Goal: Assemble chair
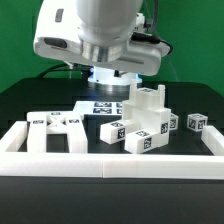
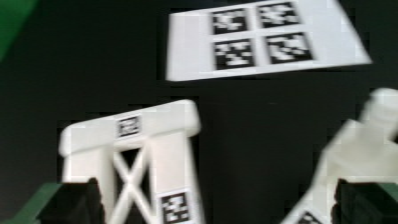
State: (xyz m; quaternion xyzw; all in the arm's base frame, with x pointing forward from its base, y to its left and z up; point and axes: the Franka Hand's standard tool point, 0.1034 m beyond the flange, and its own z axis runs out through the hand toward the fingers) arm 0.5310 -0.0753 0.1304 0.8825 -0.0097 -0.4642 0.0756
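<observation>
The chair lies in loose white tagged pieces on the black table. A flat frame piece with crossed bars (image 2: 132, 150) lies at the exterior view's left (image 1: 55, 130). A cluster of blocky pieces (image 1: 145, 122) stands at the middle right, and one of them shows in the wrist view (image 2: 365, 150). A small tagged cube (image 1: 196, 122) sits further right. My gripper (image 2: 210, 212) is open and empty, hovering well above the table. Its dark fingertips (image 2: 71, 205) show over the frame piece's edge and the blocky piece. Its white body (image 1: 95, 40) fills the top of the exterior view.
The marker board (image 2: 267, 40) lies flat behind the pieces, also in the exterior view (image 1: 103, 105). A long low white border rail (image 1: 110, 162) runs along the front and turns back at both ends. A green backdrop stands behind the table.
</observation>
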